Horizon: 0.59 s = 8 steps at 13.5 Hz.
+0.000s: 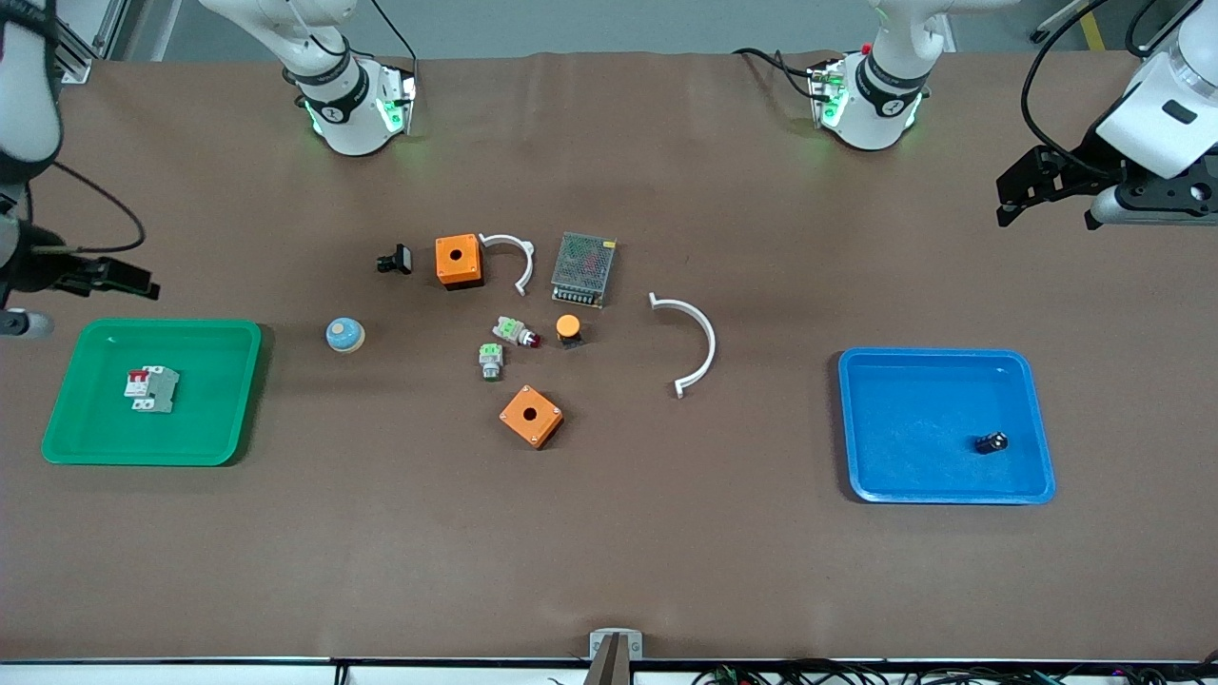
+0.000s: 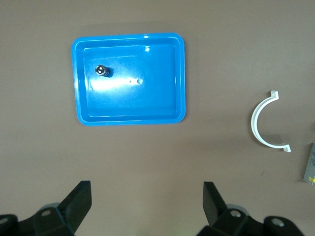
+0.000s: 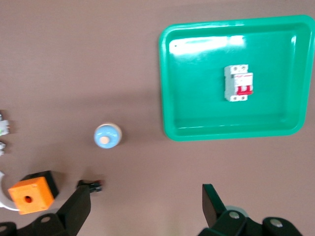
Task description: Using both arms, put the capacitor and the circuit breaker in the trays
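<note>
The capacitor (image 1: 992,441), a tiny dark cylinder, lies in the blue tray (image 1: 861,428) at the left arm's end of the table. It also shows in the left wrist view (image 2: 103,71). The circuit breaker (image 1: 152,388), white-grey with a red switch, lies in the green tray (image 1: 67,419) at the right arm's end, and shows in the right wrist view (image 3: 238,82). My left gripper (image 1: 1020,188) (image 2: 147,201) is open and empty, up over bare table beside the blue tray. My right gripper (image 1: 124,278) (image 3: 146,204) is open and empty, up over bare table beside the green tray.
Mid-table lie two orange boxes (image 1: 459,261) (image 1: 531,416), two white curved clips (image 1: 693,342) (image 1: 514,257), a mesh-covered unit (image 1: 583,268), an orange-capped button (image 1: 568,329), two grey parts with green tops (image 1: 491,360), a blue round knob (image 1: 344,334) and a black clip-like part (image 1: 394,259).
</note>
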Each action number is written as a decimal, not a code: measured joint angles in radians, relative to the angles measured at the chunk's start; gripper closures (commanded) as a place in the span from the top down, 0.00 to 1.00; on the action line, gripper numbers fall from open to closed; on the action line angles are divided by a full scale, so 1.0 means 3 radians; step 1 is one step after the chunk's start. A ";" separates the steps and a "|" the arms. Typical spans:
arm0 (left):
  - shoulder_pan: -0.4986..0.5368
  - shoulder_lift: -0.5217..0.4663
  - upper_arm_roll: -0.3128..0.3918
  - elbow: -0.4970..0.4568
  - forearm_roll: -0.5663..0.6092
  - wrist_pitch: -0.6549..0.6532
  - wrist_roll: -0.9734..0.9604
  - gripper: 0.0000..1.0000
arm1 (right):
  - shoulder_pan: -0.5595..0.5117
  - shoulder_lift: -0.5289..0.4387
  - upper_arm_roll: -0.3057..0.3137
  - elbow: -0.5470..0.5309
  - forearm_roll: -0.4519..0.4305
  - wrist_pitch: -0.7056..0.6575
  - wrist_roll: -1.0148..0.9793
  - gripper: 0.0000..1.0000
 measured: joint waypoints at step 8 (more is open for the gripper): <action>-0.0002 0.0052 -0.0003 0.0048 0.0000 0.0001 -0.0003 1.00 | 0.0300 -0.0260 -0.0012 0.0366 0.0000 -0.0099 0.0252 1.00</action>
